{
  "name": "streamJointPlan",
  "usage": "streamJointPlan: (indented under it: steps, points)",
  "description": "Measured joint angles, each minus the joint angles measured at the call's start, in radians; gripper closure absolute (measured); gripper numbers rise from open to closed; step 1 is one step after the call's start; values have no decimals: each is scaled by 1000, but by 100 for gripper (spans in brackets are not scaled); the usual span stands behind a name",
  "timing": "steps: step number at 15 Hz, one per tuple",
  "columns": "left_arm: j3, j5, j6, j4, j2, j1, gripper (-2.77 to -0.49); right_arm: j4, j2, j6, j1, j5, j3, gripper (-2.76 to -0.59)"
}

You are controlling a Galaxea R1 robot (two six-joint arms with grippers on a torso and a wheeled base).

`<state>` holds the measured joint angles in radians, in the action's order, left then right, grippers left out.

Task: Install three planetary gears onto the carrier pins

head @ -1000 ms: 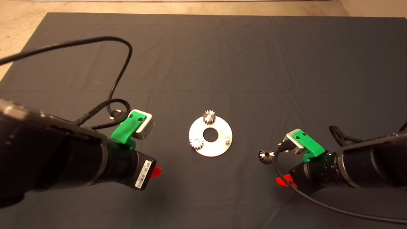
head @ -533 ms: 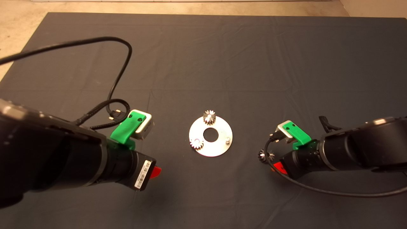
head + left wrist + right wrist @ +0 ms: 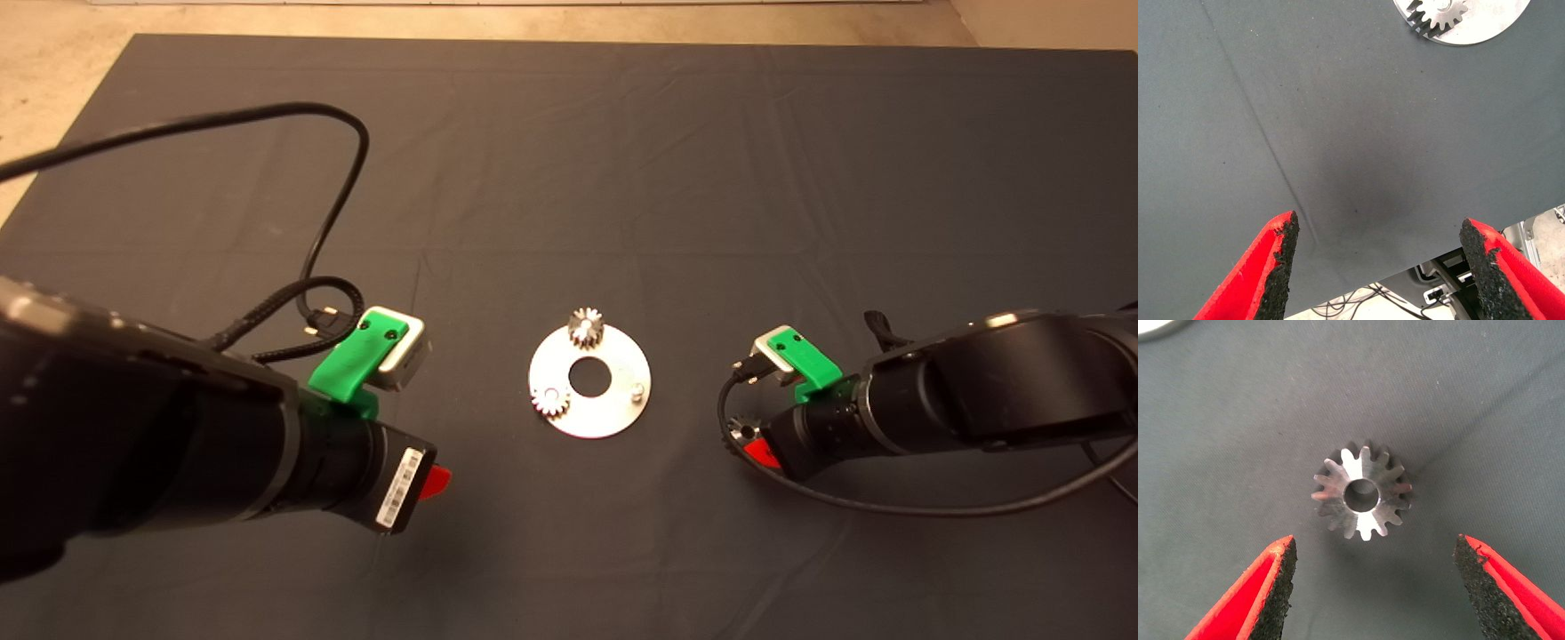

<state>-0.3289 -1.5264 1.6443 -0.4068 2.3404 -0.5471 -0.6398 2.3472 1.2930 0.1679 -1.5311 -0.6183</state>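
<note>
A shiny round plate (image 3: 613, 413) with a centre hole lies mid-mat. One planetary gear (image 3: 585, 329) sits on its far pin, a second (image 3: 550, 402) on its near-left pin. The near-right carrier pin (image 3: 637, 389) stands bare. The third gear (image 3: 1363, 495) lies flat on the mat to the plate's right, partly hidden under the right arm in the head view (image 3: 737, 431). My right gripper (image 3: 1371, 587) is open just above it, a finger to either side and apart from it. My left gripper (image 3: 1381, 267) is open and empty over bare mat to the plate's near left.
A black cable (image 3: 338, 178) loops over the mat at the left, behind the left arm. Another cable (image 3: 889, 508) trails from the right wrist across the mat. The mat's far edge meets a beige floor (image 3: 533, 18).
My right arm has moved left and forward, so its gripper now stands over the loose gear and covers part of it in the head view. The left arm has not moved.
</note>
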Motion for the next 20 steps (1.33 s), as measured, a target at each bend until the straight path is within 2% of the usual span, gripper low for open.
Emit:
streamJointPlan:
  steps: [6,17,20]
  points:
    - [0,0,0,0,0,0,-164,-11,22,-11,-33,0,-26,-175]
    - [0,0,0,3,-1,0,-164,-40,47,-39,-54,0,-62,-175]
    - [0,0,0,4,-1,0,-164,-44,49,-40,-54,0,-67,-167]
